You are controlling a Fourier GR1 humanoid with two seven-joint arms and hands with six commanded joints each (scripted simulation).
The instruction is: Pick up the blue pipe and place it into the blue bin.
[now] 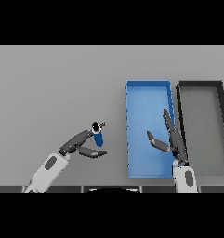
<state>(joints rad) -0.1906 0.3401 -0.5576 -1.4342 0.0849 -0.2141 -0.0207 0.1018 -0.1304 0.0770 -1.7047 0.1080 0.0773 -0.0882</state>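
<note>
Two bins [148, 95] on grey table [53, 93].

A plain grey table [53, 83] fills the view under even light.

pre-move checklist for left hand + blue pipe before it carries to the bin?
1. Left hand at the short blue pipe: ok, fingers and thumb sit either side of it.
2. Grip closed firmly on the pipe: cannot tell, contact is not clear from the head view.
3. Pipe lifted off the grey table: cannot tell.
4. Blue rectangular bin free inside: not ok, the right hand hangs open over its right part.
5. Path from pipe to blue bin: ok, only bare table between them.
6. Right target: ok, the black bin lies beyond the blue one, further right.
</note>
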